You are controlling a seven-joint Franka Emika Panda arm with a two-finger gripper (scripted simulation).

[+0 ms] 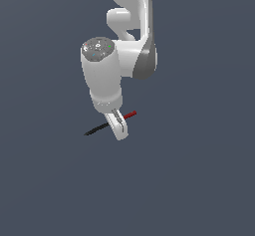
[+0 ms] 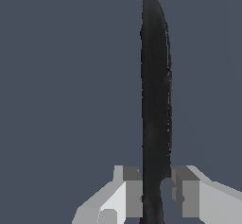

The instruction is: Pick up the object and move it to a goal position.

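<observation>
The object is a thin knife with a black tapered part (image 1: 95, 129) and a red end (image 1: 130, 114). In the exterior view it lies slanted, the black tip toward the exterior view's left. My gripper (image 1: 119, 129) points down over its middle, and the fingers hide that part. In the wrist view the black part (image 2: 155, 86) runs long and straight away from the gripper (image 2: 156, 194). The two grey pads (image 2: 130, 194) sit close against either side of the knife. The red end is almost hidden behind the fingers there. I cannot tell whether the knife rests on the ground or is lifted.
A plain dark blue-grey ground (image 1: 199, 180) fills both views. The white arm (image 1: 132, 26) rises above the gripper toward the top of the exterior view. No goal marker shows.
</observation>
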